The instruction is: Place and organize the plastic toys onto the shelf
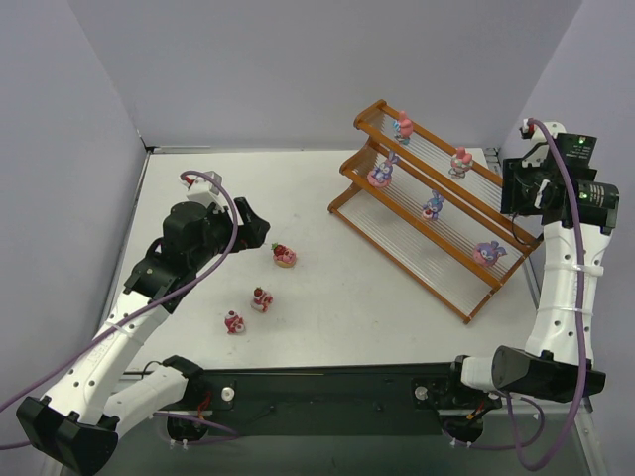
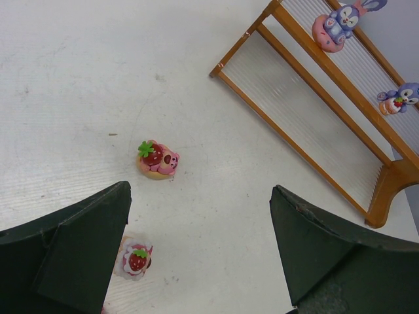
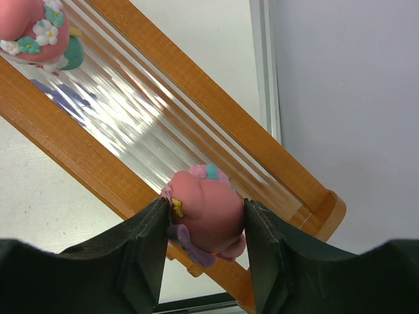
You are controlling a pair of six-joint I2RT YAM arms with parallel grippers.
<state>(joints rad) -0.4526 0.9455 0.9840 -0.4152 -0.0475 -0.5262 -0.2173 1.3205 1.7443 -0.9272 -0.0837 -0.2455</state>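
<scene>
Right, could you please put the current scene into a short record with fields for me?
left gripper: open, holding nothing, above the table
right gripper: letting go of a pink toy, at the right end of the shelf, top tier
shelved toys: five, one tipped over
loose toys: three, on the table near the left gripper
task status: unfinished; three toys not yet picked up, one being let go
</scene>
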